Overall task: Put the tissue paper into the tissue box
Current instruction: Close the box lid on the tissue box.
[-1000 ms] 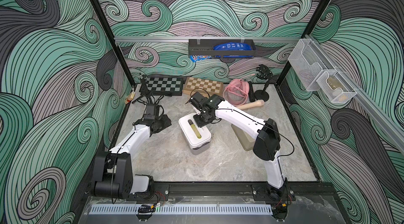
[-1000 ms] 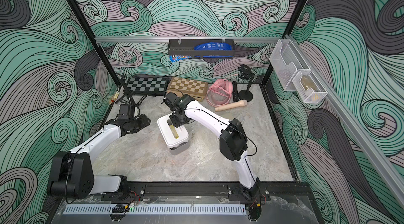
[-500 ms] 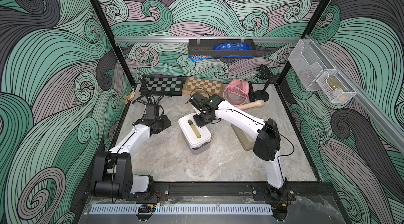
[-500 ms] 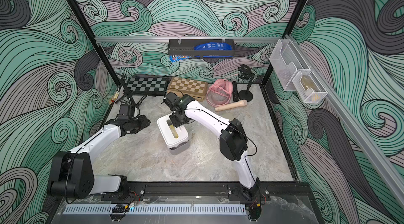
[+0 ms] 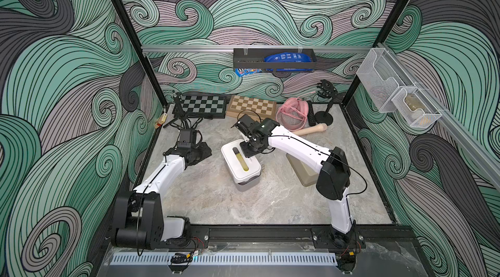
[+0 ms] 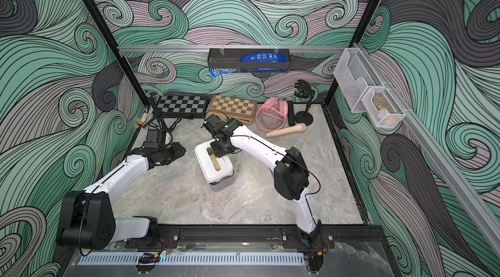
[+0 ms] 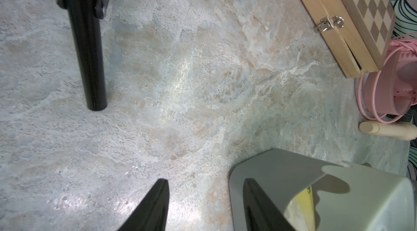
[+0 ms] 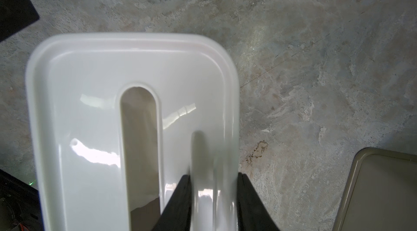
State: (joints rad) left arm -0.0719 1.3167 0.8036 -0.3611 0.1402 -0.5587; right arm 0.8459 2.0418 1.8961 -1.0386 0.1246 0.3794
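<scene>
Since nothing shifts over last second, right gripper stays pinched on white lid rim, lid held over tissue box; yellowish tissue paper shows through slot, inside. Left gripper part-open, empty, beside box. Release probably next.

White tissue box lid — grey-beige marbled table, teal-and-mauve swirl-patterned walls.
</scene>
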